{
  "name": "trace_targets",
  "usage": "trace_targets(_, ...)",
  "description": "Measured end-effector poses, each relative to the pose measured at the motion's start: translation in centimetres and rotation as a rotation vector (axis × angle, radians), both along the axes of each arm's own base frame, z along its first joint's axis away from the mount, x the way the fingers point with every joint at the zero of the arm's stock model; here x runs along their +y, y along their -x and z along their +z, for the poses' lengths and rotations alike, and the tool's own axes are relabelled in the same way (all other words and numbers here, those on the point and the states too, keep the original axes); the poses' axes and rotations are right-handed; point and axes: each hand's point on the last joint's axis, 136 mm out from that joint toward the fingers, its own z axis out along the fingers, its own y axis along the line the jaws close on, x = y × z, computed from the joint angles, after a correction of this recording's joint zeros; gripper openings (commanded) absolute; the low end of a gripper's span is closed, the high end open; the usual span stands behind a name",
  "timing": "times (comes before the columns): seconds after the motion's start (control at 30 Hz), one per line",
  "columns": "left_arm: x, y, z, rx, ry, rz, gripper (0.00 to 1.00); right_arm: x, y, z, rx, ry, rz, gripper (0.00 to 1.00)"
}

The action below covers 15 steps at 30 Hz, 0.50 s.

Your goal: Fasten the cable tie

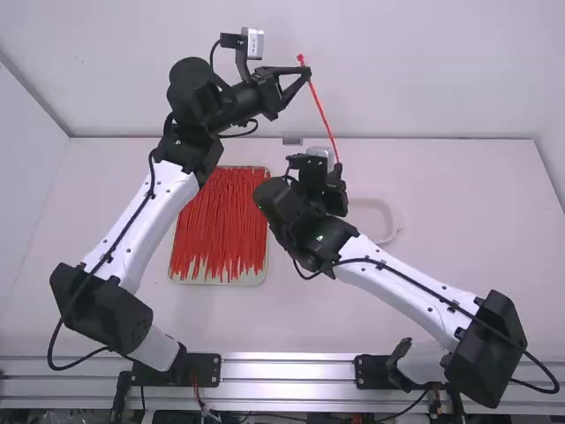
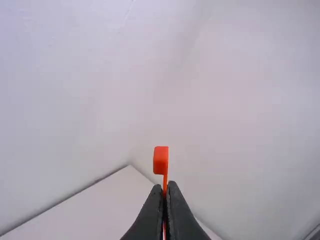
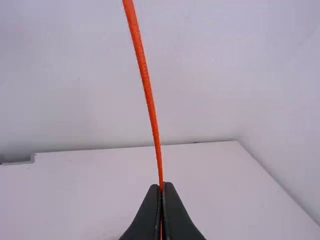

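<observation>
A single red cable tie [image 1: 321, 110] stretches straight through the air above the table's back. My left gripper [image 1: 305, 71] is raised high and shut on the tie just below its square head [image 2: 161, 160], which pokes out past the fingertips. My right gripper [image 1: 338, 168] sits lower, shut on the tie's tail end; the strap [image 3: 146, 90] rises from between its fingers.
A tray [image 1: 261, 276] holding several loose red cable ties [image 1: 221, 225] lies on the white table left of the middle, under the left arm. A shallow white tray rests behind the right arm. White walls close the back and sides.
</observation>
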Motion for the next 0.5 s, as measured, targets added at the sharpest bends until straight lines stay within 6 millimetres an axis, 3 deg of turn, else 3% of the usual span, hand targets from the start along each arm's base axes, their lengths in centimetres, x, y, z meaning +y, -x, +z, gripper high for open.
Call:
trace_targets(0.03, 0.0, 0.0, 0.0, -0.005, -0.004, 0.001, 0.02, 0.1, 0.0, -0.1, 0.005, -0.003, 0.007, 0.13)
trace_targets(0.1, 0.0, 0.0, 0.0, -0.021, -0.013, 0.004, 0.02, 0.5, -0.2, -0.4, 0.019, -0.012, 0.03, 0.66)
trace_targets(0.17, 0.0, 0.0, 0.0, -0.034, -0.022, 0.007, 0.02, 1.1, -0.3, -0.9, 0.049, -0.012, 0.07, 0.84)
trace_targets(0.2, 0.0, 0.0, -0.1, -0.044, -0.03, 0.009, 0.02, 1.5, -0.4, -1.2, 0.069, -0.011, 0.097, 0.99)
trace_targets(0.37, 1.0, -0.6, -0.1, -0.064, -0.044, 0.036, 0.02, 3.9, -0.5, -2.6, 0.189, 0.007, 0.271, 0.99)
trace_targets(0.5, 4.2, -2.1, -0.1, -0.064, -0.049, 0.097, 0.02, 5.5, 1.2, -2.2, 0.279, -0.019, 0.477, 0.99)
